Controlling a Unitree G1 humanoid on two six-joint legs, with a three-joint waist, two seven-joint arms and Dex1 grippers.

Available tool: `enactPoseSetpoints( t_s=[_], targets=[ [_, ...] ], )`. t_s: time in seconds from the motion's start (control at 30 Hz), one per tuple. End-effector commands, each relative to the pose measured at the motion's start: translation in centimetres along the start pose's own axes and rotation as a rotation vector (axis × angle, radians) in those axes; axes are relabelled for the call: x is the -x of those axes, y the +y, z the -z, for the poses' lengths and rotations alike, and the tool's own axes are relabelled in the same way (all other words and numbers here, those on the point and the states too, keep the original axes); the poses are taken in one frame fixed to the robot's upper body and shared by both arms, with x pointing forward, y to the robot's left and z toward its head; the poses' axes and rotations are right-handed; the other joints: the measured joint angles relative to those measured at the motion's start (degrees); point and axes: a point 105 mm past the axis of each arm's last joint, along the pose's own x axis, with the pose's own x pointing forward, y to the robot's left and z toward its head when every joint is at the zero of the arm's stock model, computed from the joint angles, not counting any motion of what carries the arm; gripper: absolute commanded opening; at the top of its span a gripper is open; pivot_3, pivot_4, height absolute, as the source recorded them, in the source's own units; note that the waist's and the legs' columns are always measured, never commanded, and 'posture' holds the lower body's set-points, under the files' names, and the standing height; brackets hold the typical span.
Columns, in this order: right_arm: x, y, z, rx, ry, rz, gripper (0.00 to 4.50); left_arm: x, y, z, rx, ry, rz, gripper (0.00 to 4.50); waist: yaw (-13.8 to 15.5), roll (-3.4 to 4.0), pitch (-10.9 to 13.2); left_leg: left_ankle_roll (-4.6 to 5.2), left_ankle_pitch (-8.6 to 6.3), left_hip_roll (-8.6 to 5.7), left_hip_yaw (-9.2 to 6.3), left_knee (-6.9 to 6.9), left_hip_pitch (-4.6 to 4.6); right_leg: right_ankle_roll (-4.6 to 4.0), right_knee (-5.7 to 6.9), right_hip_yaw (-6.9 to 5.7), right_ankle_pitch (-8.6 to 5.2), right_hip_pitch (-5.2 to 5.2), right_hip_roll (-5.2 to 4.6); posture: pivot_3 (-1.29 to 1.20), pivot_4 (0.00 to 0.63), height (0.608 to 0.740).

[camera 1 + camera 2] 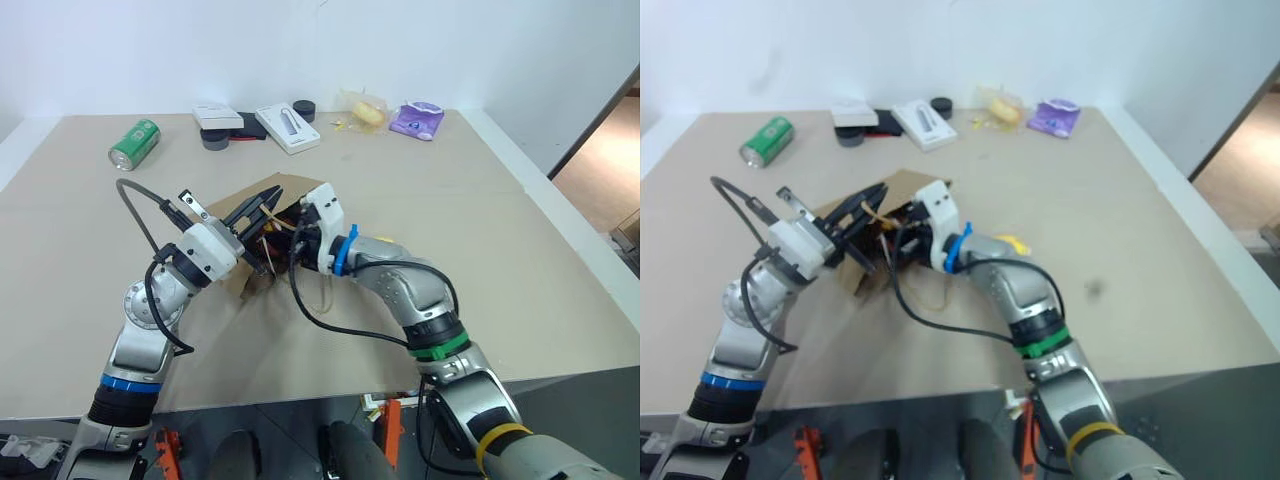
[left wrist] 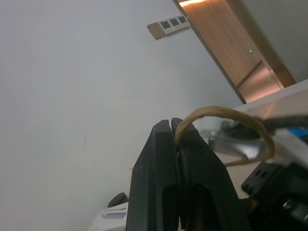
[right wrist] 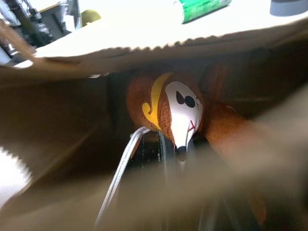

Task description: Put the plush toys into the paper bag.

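My right gripper (image 3: 175, 144) clamped on the brown bear toy (image 3: 192, 113) inside the paper bag (image 1: 262, 190), my left gripper (image 2: 177, 126) at nine o'clock pinched on its tan handle (image 2: 226, 115), green can (image 1: 135, 143) at eleven o'clock beyond.

Green can (image 1: 134, 144), white boxes (image 1: 288, 128), black cap (image 1: 304, 109), purple pouch (image 1: 417, 121) along table (image 1: 520, 260) far edge.

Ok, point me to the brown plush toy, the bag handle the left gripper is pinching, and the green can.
brown plush toy (image 3: 185, 113): right wrist view, on its pale face.
bag handle (image 2: 226, 113): left wrist view, top of the tan loop.
green can (image 1: 135, 143): left eye view, mid-side of the can.
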Motion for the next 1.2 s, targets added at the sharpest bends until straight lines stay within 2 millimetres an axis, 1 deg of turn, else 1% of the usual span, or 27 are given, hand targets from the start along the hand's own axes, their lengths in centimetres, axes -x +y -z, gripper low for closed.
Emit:
enactPoseSetpoints(
  t_s=[0.03, 0.07, 0.13, 0.2, 0.23, 0.33, 0.37, 0.4, 0.43, 0.47, 0.53, 0.6, 0.63, 0.67, 0.7, 0.73, 0.83, 0.87, 0.9, 0.97, 1.1, 1.17, 1.2],
  targets=[
    [-0.3, -2.5, -1.9, 0.054, -0.062, 0.170, 0.01, -0.3, 0.6, -1.3, -0.032, -0.044, -0.023, 0.00, 0.0, 0.00, 0.0, 0.00, 0.00, 0.00, -0.01, 0.00, -0.01, -0.01, 0.00, -0.01, 0.00, 0.00, 0.00, 0.00, 0.150, 0.740],
    [-0.2, -3.2, -1.9, 0.054, -0.066, 0.212, 0.01, -0.3, 0.6, -1.3, -0.033, -0.042, -0.025, 0.00, 0.0, 0.00, 0.0, 0.00, 0.00, -0.01, 0.00, 0.00, -0.01, 0.00, 0.00, -0.01, 0.00, 0.00, -0.01, 0.00, 0.150, 0.740],
    [0.0, -3.6, -1.8, 0.057, -0.070, 0.227, 0.01, -0.2, 0.6, -1.3, -0.033, -0.040, -0.026, 0.00, 0.0, 0.00, 0.0, 0.00, 0.00, -0.03, 0.00, 0.01, -0.03, 0.00, 0.00, 0.00, 0.00, 0.00, -0.04, 0.00, 0.150, 0.740],
    [0.2, -3.4, -1.7, 0.052, -0.074, 0.211, 1.00, -0.2, 0.5, -1.3, -0.032, -0.039, -0.028, 0.00, 0.0, 0.00, 0.0, 0.00, 0.00, -0.06, 0.00, 0.00, -0.06, 0.01, -0.02, 0.00, 0.00, 0.00, -0.07, 0.00, 0.150, 0.740],
    [0.4, -3.0, -1.8, 0.051, -0.086, 0.182, 1.21, -0.2, 0.5, -1.3, -0.032, -0.038, -0.029, 0.00, 0.0, 0.00, 0.0, 0.00, 0.00, -0.05, 0.01, 0.00, -0.07, 0.01, -0.04, 0.01, 0.00, 0.00, -0.07, 0.00, 0.150, 0.740],
    [1.3, -1.6, -2.6, 0.067, -0.130, 0.097, 2.35, -0.3, 0.6, -1.2, -0.031, -0.035, -0.031, 0.00, 0.0, 0.00, 0.0, 0.03, -0.02, -0.02, 0.00, -0.01, -0.07, 0.01, -0.05, -0.01, -0.01, 0.00, -0.04, 0.00, 0.150, 0.740],
    [1.8, -1.1, -2.9, 0.079, -0.140, 0.067, 2.80, -0.3, 0.7, -1.2, -0.030, -0.034, -0.032, 0.00, 0.0, 0.00, 0.0, 0.03, -0.02, -0.02, -0.02, -0.01, -0.07, 0.01, -0.05, -0.03, -0.01, -0.01, -0.04, 0.00, 0.150, 0.740],
    [2.4, -0.4, -3.1, 0.096, -0.146, 0.025, 3.39, -0.3, 0.7, -1.2, -0.029, -0.032, -0.032, 0.00, 0.0, 0.01, 0.0, 0.04, -0.03, 0.00, -0.06, -0.02, -0.09, 0.01, -0.06, -0.06, -0.01, -0.01, -0.03, 0.00, 0.150, 0.740],
    [3.1, 0.1, -3.2, 0.105, -0.146, -0.009, 3.66, -0.4, 0.8, -1.1, -0.029, -0.031, -0.032, 0.00, 0.0, 0.01, 0.0, 0.04, -0.03, -0.01, -0.08, -0.01, -0.10, 0.01, -0.06, -0.08, -0.01, -0.01, -0.04, 0.00, 0.150, 0.740],
    [3.7, 0.5, -3.2, 0.113, -0.144, -0.035, 4.10, -0.4, 0.8, -1.1, -0.029, -0.030, -0.032, 0.00, 0.0, 0.01, 0.0, 0.04, -0.03, -0.01, -0.08, -0.01, -0.10, 0.01, -0.06, -0.08, -0.01, -0.01, -0.04, 0.00, 0.150, 0.740],
    [5.3, 1.2, -3.2, 0.136, -0.134, -0.093, 4.39, -0.4, 0.8, -1.0, -0.027, -0.029, -0.033, 0.00, 0.0, 0.01, 0.0, 0.04, -0.03, -0.02, -0.08, 0.00, -0.09, 0.01, -0.06, -0.09, -0.01, 0.00, -0.05, 0.00, 0.150, 0.740],
    [7.0, 1.7, -3.1, 0.158, -0.119, -0.143, 4.39, -0.4, 0.8, -1.0, -0.025, -0.029, -0.033, 0.00, 0.0, 0.01, 0.0, 0.04, -0.03, -0.03, -0.11, 0.01, -0.10, 0.01, -0.06, -0.11, -0.01, 0.02, -0.06, 0.00, 0.150, 0.740],
    [8.1, 1.2, -3.4, 0.160, -0.121, -0.130, 4.39, -0.5, 0.8, -1.0, -0.024, -0.029, -0.032, 0.00, 0.1, 0.00, 0.0, 0.04, -0.03, -0.03, -0.12, 0.01, -0.10, 0.01, -0.07, -0.11, -0.02, 0.02, -0.06, 0.00, 0.150, 0.740],
    [9.6, -0.6, -3.7, 0.157, -0.119, -0.061, 4.39, -0.5, 0.8, -0.9, -0.023, -0.028, -0.032, 0.00, 0.1, 0.01, 0.0, 0.04, -0.03, -0.05, -0.12, 0.01, -0.11, 0.01, -0.07, -0.11, -0.02, 0.02, -0.07, 0.00, 0.150, 0.740],
    [10.7, -1.8, -4.0, 0.154, -0.117, -0.009, 4.39, -0.5, 0.9, -0.9, -0.022, -0.027, -0.032, 0.00, 0.1, 0.01, 0.0, 0.04, -0.03, -0.06, -0.12, 0.02, -0.11, 0.01, -0.07, -0.10, -0.02, 0.02, -0.07, 0.00, 0.150, 0.740],
    [11.9, -3.5, -3.8, 0.160, -0.092, 0.070, 4.39, -0.5, 0.9, -0.9, -0.021, -0.027, -0.032, 0.00, 0.1, 0.01, 0.0, 0.04, -0.03, -0.09, -0.12, 0.05, -0.11, 0.02, -0.07, -0.10, -0.01, 0.02, -0.09, 0.00, 0.150, 0.740],
    [14.5, -7.8, -2.2, 0.126, 0.013, 0.283, 4.39, -0.6, 0.7, -0.8, -0.010, -0.031, -0.025, 0.00, 0.1, 0.00, 0.0, 0.04, -0.03, -0.13, -0.10, 0.11, -0.10, 0.00, -0.08, -0.09, -0.02, 0.05, -0.13, 0.00, 0.150, 0.740],
    [14.9, -8.5, -1.5, 0.110, 0.048, 0.316, 4.39, -0.7, 0.6, -0.8, -0.007, -0.033, -0.022, 0.00, 0.1, -0.01, 0.0, 0.04, -0.03, -0.12, -0.08, 0.12, -0.08, -0.02, -0.11, -0.08, -0.02, 0.07, -0.13, 0.00, 0.150, 0.740],
    [15.1, -8.9, -0.7, 0.099, 0.086, 0.337, 4.39, -0.8, 0.6, -0.7, -0.005, -0.036, -0.018, 0.00, -0.1, -0.01, 0.0, 0.04, -0.03, -0.12, -0.08, 0.12, -0.06, -0.02, -0.12, -0.07, -0.02, 0.09, -0.12, 0.00, 0.150, 0.740],
    [15.1, -9.0, 0.3, 0.069, 0.125, 0.342, 4.39, -0.9, 0.6, -0.7, -0.004, -0.038, -0.016, 0.00, -0.2, 0.00, 0.0, 0.04, -0.03, -0.09, -0.01, 0.07, 0.02, 0.00, -0.12, 0.03, 0.00, 0.09, -0.06, 0.00, 0.150, 0.740],
    [14.5, -7.7, 2.2, -0.013, 0.182, 0.270, 4.39, -1.1, 0.7, -0.6, -0.005, -0.042, -0.012, 0.00, -0.2, 0.05, 0.0, 0.04, -0.03, -0.03, -0.04, -0.08, 0.06, -0.01, -0.11, 0.04, 0.01, 0.06, 0.03, 0.00, 0.150, 0.740],
    [14.4, -7.7, 2.8, -0.025, 0.205, 0.280, 4.39, -1.1, 0.7, -0.6, -0.006, -0.044, -0.011, 0.00, -0.1, 0.05, 0.0, 0.04, -0.03, -0.04, -0.07, -0.09, 0.05, 0.00, -0.11, 0.02, 0.00, 0.07, 0.02, 0.00, 0.150, 0.740],
    [14.4, -7.8, 3.1, -0.030, 0.216, 0.286, 4.17, -1.1, 0.7, -0.6, -0.006, -0.045, -0.010, 0.00, -0.1, 0.05, 0.0, 0.04, -0.03, -0.06, -0.06, -0.09, 0.04, 0.01, -0.12, 0.03, 0.00, 0.07, 0.01, 0.00, 0.150, 0.740]
  ],
)
